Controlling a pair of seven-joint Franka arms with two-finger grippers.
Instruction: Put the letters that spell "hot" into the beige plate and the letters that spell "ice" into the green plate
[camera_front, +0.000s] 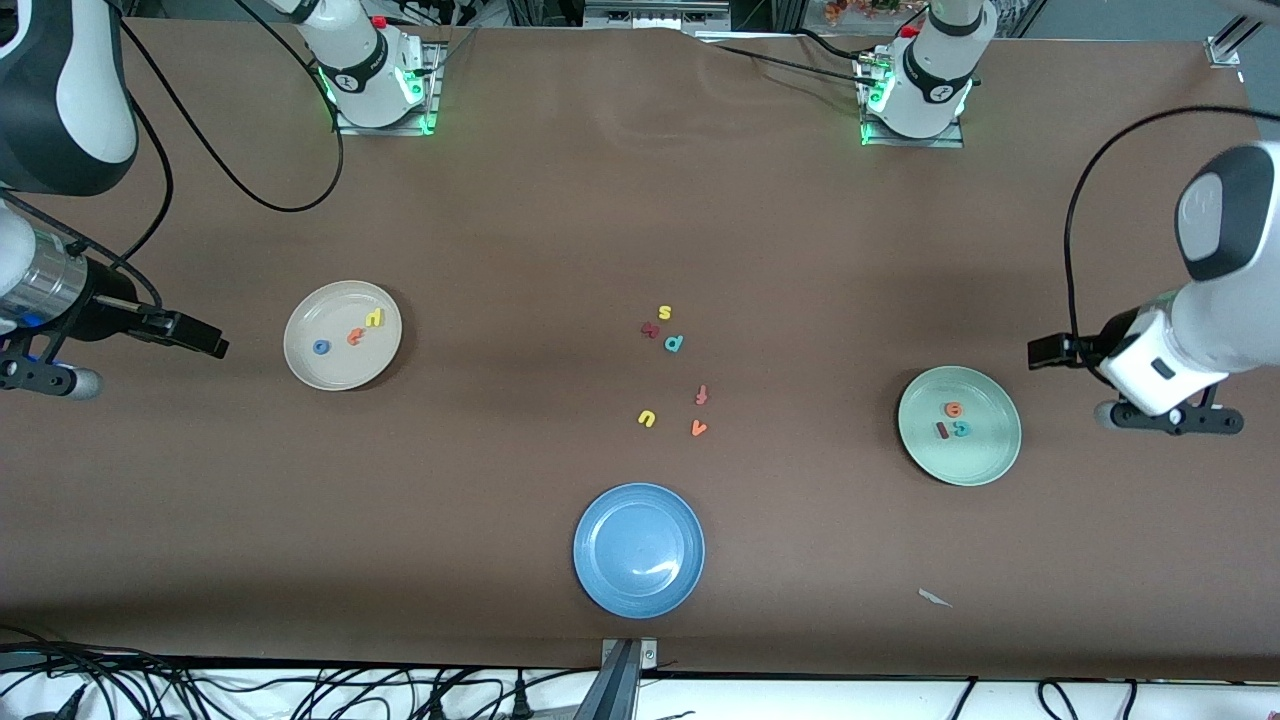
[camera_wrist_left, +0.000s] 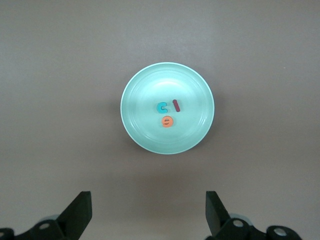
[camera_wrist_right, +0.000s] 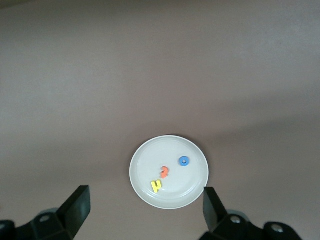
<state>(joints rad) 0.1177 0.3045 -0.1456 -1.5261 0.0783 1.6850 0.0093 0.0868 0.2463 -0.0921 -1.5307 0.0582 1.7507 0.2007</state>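
The beige plate (camera_front: 343, 335) sits toward the right arm's end of the table, and in it lie the yellow h (camera_front: 374, 318), the orange t (camera_front: 355, 336) and the blue o (camera_front: 321, 347), spread apart from one another on the plate's floor. The green plate (camera_front: 960, 426) sits toward the left arm's end of the table, and in it lie the orange e (camera_front: 953, 408), the dark red i (camera_front: 942, 430) and the teal c (camera_front: 962, 429), clustered close together near its middle. The right gripper (camera_front: 205, 340) hangs over bare table just beside the beige plate, at the right arm's edge of the table, its fingers (camera_wrist_right: 75, 207) spread wide and holding nothing. The left gripper (camera_front: 1045, 351) hangs over bare table near the green plate, at the left arm's edge of the table, its fingers (camera_wrist_left: 77, 212) also spread wide and empty. Between the two plates, near the middle of the table, loose letters lie scattered: a yellow s (camera_front: 664, 313), a dark red letter (camera_front: 650, 329) just beside it, a teal p (camera_front: 674, 343), a red-orange f (camera_front: 702, 395), a yellow u (camera_front: 647, 418) and an orange v (camera_front: 699, 428). A blue plate (camera_front: 639, 550) sits near the table edge closest to the front camera, with nothing in it. A small pale scrap (camera_front: 935, 598) lies near that same edge, toward the left arm's end. Nothing lies between either gripper and its neighbouring plate.
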